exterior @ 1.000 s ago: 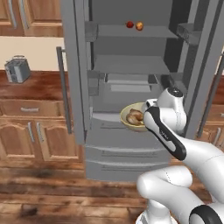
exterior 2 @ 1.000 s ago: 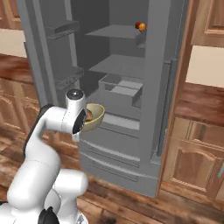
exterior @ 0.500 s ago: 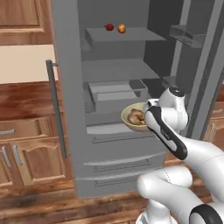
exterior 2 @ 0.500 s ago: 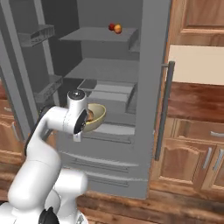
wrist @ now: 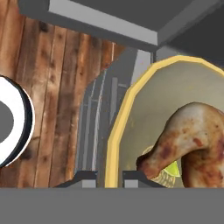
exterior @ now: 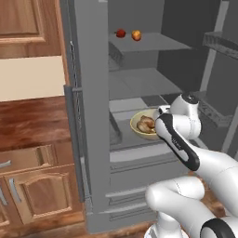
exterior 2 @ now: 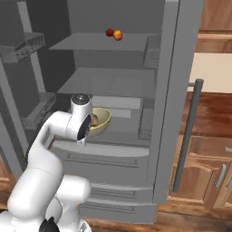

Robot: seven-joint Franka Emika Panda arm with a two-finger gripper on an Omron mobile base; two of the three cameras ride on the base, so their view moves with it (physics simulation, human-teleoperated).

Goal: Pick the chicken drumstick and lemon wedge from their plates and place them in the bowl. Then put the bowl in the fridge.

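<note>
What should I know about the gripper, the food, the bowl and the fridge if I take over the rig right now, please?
Gripper: shut on the bowl, pinching its rim.
Chicken drumstick and lemon wedge: both in the bowl.
Fridge: door open; the bowl is held level in front of its lower shelves.
Done: both foods loaded, bowl carried to the fridge.
Left: set the bowl on a shelf, release, withdraw.

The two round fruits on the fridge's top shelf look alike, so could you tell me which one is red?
The red fruit is the one farther from the open fridge door's side in the left base view, lying left of the orange fruit, which sits beside it.
</note>
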